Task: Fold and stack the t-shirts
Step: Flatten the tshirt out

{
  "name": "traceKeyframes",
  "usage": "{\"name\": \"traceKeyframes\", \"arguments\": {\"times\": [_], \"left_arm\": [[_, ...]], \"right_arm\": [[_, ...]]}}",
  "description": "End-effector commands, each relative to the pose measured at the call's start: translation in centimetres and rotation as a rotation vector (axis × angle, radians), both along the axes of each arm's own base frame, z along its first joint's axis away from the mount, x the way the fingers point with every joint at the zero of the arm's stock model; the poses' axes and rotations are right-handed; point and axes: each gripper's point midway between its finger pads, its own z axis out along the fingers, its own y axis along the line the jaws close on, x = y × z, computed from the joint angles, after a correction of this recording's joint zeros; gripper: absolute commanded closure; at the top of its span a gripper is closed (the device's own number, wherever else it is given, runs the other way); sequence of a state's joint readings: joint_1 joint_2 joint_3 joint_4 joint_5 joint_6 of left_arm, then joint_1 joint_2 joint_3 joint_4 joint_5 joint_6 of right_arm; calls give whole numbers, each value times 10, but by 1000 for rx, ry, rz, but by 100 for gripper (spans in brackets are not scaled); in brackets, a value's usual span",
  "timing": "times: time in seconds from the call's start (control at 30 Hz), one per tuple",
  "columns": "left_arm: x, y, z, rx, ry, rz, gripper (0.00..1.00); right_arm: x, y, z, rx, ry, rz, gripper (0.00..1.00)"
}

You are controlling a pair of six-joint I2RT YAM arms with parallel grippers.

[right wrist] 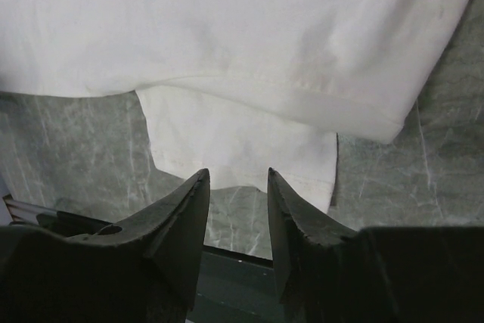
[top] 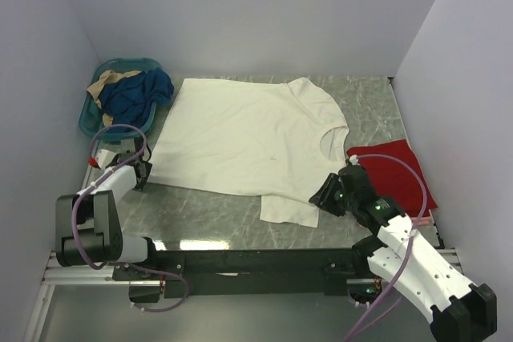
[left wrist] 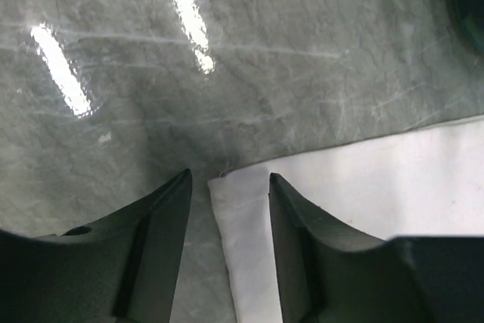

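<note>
Cloth lies flat: your cream-white t-shirt [top: 240, 138] is spread across the table [top: 200, 218], with the red t-shirt [top: 397, 170] just beside its neckline. Your left gripper [left wrist: 228, 179] stands wide, a hem corner between its jaws, ungripped. Your right gripper [right wrist: 237, 178] is parted near the sleeve, holding nothing.

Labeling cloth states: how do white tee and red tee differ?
White tee is spread flat mid-table; red tee is a smaller patch at the right edge. White tee shows almost whole; the right arm hides part of red tee. Both lie on the table.
</note>
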State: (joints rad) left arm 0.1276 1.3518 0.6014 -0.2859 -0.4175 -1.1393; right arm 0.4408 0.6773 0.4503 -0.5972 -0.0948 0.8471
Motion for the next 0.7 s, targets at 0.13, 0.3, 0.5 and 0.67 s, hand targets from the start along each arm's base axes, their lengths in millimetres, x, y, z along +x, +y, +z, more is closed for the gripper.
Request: {"name": "traceKeyframes", "arguments": {"times": [0.13, 0.3, 0.5, 0.67], "left_arm": [[-5, 5, -10, 21, 63, 12, 57], [-1, 2, -10, 10, 51, -21, 74], [0, -2, -5, 5, 24, -44, 92], [4, -1, 10, 17, -13, -48, 99]], "right_arm": [[5, 6, 1, 4, -30, 41, 57], [1, 9, -4, 23, -8, 46, 57], [-5, 6, -17, 17, 15, 42, 55], [-9, 10, -34, 20, 54, 61, 54]]}}
